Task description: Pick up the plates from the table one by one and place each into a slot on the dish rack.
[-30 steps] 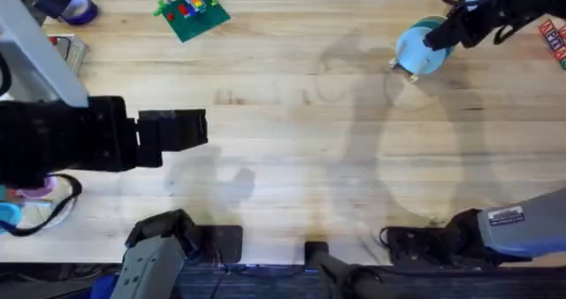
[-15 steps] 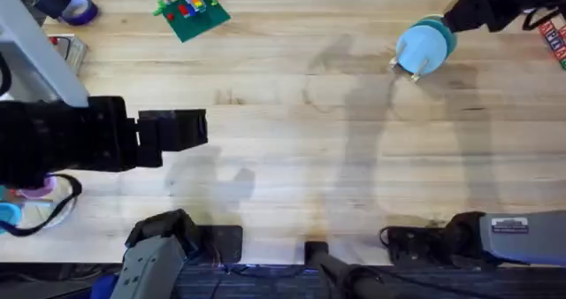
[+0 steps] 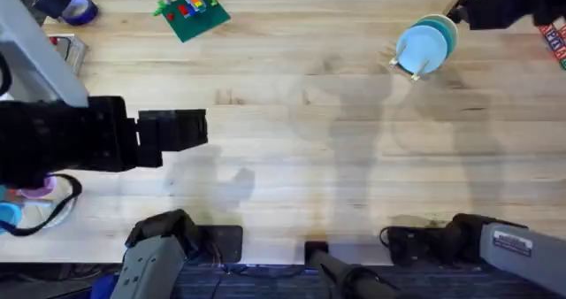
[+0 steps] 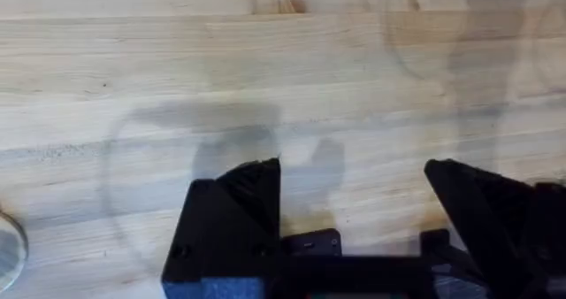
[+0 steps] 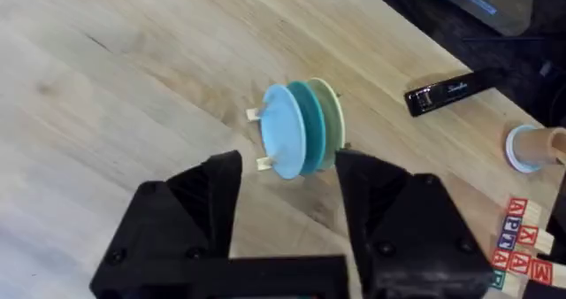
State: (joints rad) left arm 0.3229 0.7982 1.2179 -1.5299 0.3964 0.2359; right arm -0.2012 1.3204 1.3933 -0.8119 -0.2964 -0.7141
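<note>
Plates (image 5: 296, 129) upright in dish rack (image 5: 262, 139) — racked.

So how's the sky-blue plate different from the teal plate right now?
The sky-blue plate is paler in colour; the teal plate is darker and greener. The sky-blue plate stands at the outer end of the dish rack, its whole face showing, while the teal plate sits behind it, between it and the cream plate, mostly covered. Both are round, of like size, and stand upright on edge in the rack.
</note>
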